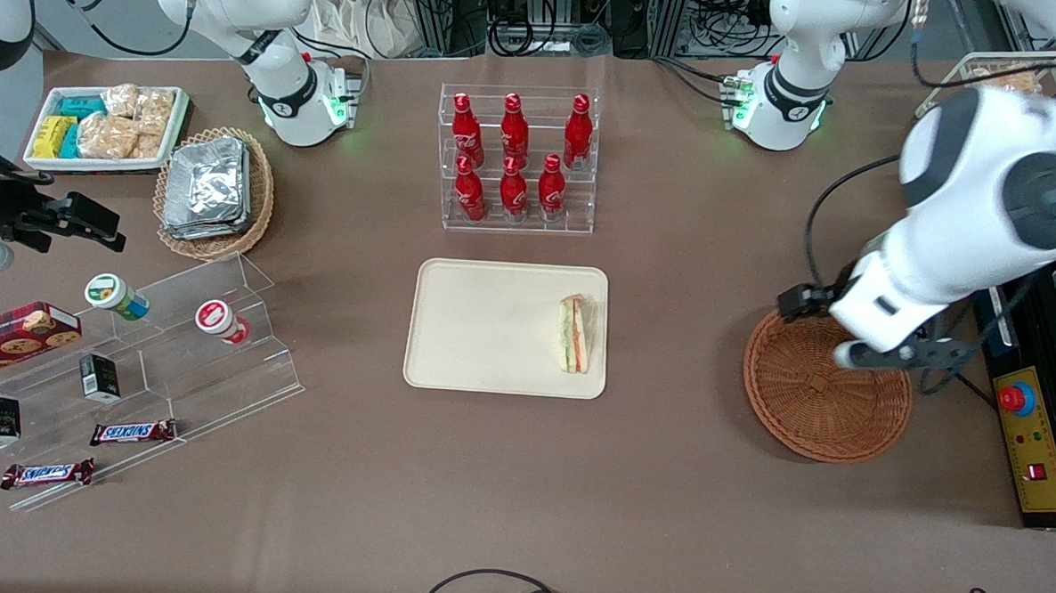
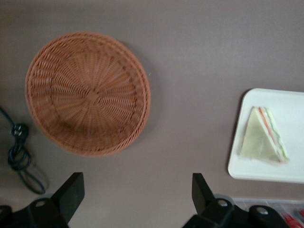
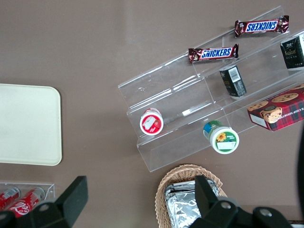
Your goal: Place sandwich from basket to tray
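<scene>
Hovering over the basket (image 1: 825, 394), the gripper (image 2: 137, 194) spreads wide, shown only at the wrist.

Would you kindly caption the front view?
Sandwich lies on the tray; open gripper hangs over the empty basket.

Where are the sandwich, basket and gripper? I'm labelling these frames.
sandwich (image 1: 575, 334), front view: middle of the wedge, on the tray's edge nearest the basket.
basket (image 2: 88, 93), left wrist view: woven floor centre.
gripper (image 2: 137, 192), left wrist view: open, above the table beside the basket.
</scene>
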Controlling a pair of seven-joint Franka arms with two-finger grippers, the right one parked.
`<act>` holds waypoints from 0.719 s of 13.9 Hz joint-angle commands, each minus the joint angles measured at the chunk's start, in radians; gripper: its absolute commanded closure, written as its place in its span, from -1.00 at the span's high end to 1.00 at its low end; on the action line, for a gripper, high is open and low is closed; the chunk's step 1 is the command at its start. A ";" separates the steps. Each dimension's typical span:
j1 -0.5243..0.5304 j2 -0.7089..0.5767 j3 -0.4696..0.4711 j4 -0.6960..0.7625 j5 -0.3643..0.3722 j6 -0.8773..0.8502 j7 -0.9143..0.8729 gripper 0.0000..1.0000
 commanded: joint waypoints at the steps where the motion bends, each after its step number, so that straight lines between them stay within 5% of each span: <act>1: 0.005 -0.111 0.076 -0.063 -0.063 -0.019 0.065 1.00; 6: 0.009 -0.282 0.081 -0.237 -0.016 0.043 0.076 1.00; 10: 0.029 -0.320 0.083 -0.235 -0.004 0.051 0.134 1.00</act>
